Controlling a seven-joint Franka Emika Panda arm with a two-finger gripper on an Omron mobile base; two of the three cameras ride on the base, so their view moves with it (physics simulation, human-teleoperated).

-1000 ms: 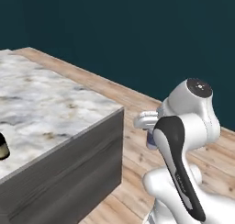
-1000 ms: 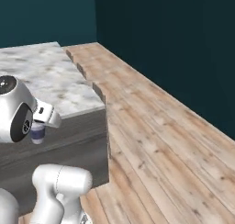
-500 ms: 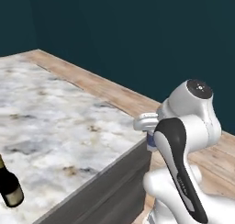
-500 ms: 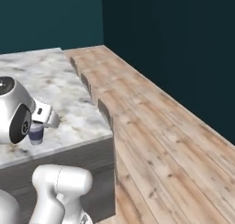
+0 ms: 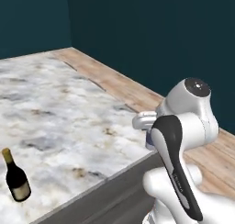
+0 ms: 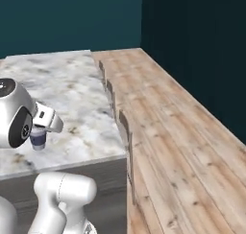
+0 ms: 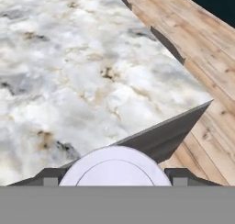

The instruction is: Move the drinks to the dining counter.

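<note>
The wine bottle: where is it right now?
The wine bottle stands upright on the dining counter, near its front edge at the left base view's lower left.

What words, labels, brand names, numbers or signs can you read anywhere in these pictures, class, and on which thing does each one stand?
No text can be read anywhere.
wine bottle: it has a tan label, but no letters can be made out on it.
lidded cup: purple band, no lettering shows; the hand view shows its plain white lid.
dining counter: marbling only, no signs.
</note>
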